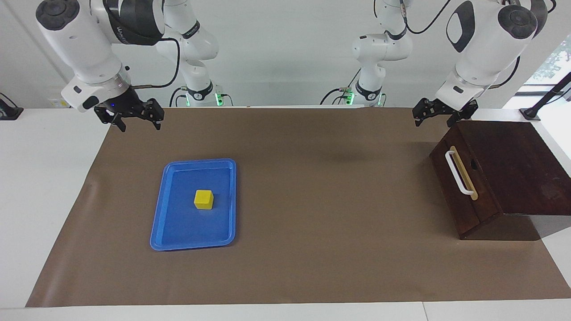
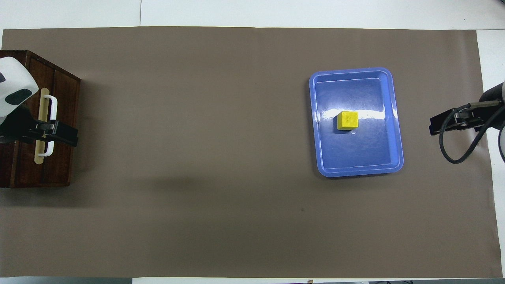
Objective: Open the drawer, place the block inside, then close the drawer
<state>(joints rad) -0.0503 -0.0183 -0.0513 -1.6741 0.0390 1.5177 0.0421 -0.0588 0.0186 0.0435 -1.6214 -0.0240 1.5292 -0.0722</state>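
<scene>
With the drawer (image 1: pixel 464 187) shut at the left arm's end of the table & the block (image 1: pixel 204 199) sitting in the blue tray (image 1: pixel 157 214), both grippers spread wide & empty, the left gripper (image 1: pixel 439 117) hangs still well above the white handle (image 1: pixel 458 173), jaws open clear of the bar, while the right gripper (image 1: pixel 138 118) waits over the mat (image 1: pixel 312 249).

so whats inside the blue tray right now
Only the yellow block sits in the blue tray, near its middle and clear of the rim. The tray floor under the block is covered, so nothing can be told about that spot.
</scene>
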